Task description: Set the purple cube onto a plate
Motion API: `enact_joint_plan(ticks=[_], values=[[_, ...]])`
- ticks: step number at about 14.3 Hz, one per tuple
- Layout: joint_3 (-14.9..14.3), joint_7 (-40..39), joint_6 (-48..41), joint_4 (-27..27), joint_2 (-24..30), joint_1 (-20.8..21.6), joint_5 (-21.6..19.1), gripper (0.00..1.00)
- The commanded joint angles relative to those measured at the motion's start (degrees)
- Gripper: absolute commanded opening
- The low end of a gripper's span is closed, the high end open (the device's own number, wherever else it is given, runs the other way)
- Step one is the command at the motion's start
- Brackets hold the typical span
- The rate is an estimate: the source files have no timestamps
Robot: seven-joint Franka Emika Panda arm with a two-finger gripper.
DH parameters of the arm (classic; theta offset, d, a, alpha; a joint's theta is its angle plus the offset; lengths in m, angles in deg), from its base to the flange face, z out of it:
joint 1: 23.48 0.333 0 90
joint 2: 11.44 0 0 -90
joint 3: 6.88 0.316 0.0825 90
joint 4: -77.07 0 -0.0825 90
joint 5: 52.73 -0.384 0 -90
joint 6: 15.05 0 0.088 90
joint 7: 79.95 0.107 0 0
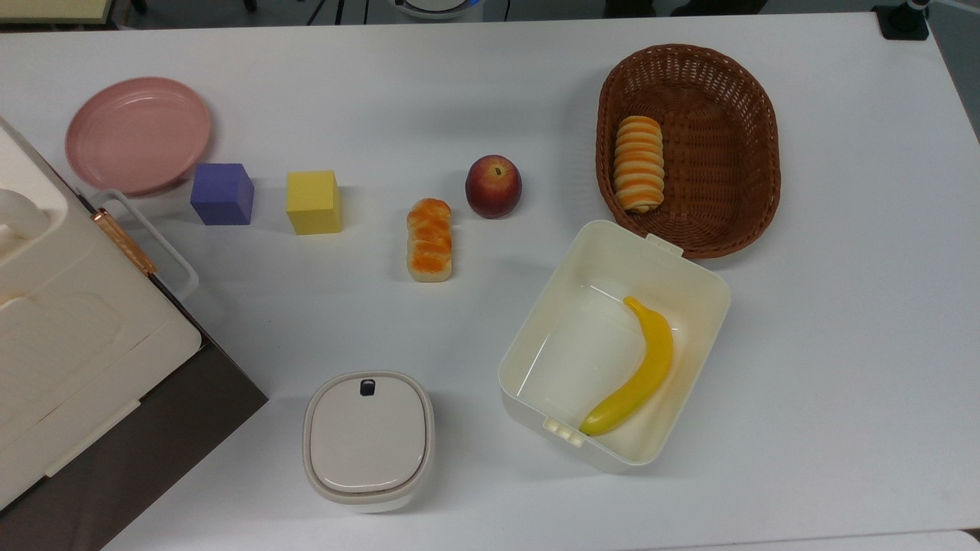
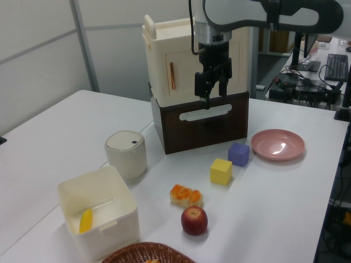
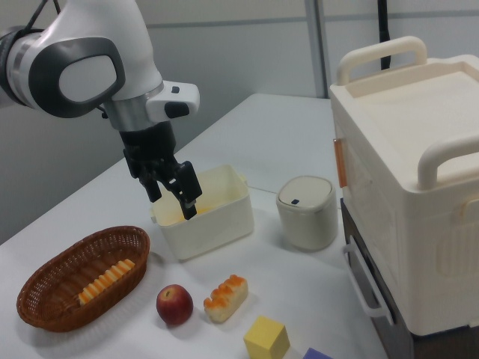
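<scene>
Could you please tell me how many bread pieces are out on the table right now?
2. One bread roll lies on the bare table between the yellow cube and the apple; a striped one lies inside the wicker basket.

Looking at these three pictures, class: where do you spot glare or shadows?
Left view: a bright highlight glints on the plate. Top view: soft shadows fall just to the right of the purple cube and yellow cube, and the plate looks evenly lit. Right view: the basket casts a faint shadow on the table.
</scene>
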Motion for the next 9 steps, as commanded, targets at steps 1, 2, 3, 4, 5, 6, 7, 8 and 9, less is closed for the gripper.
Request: enact_joint_plan(ticks=[1,2,3,4,5,6,7,8,9], values=[[-0.25,-1.07,-1.19,0.25,-0.45,0.7,0.63,1.0],[-0.25,-1.08,-1.19,0.16,-0.55,0.7,0.63,1.0],[-0.25,-1.08,-1.19,0.16,-0.64,0.61,0.63,1.0],[-0.34,-1.08,-1.1,0.16,-0.72,0.53,0.63,1.0],[-0.43,-1.25,-1.01,0.16,-0.81,0.44,0.8,1.0],[-0.6,-1.95,-0.93,0.25,-1.25,0.26,1.42,1.0],[-0.6,-3.43,-0.32,0.25,-1.43,-0.35,2.12,1.0],[-0.69,-5.1,0.56,0.16,-1.43,-1.05,2.91,1.0],[-0.61,-7.03,1.18,0.08,-1.6,-2.28,3.35,1.0]])
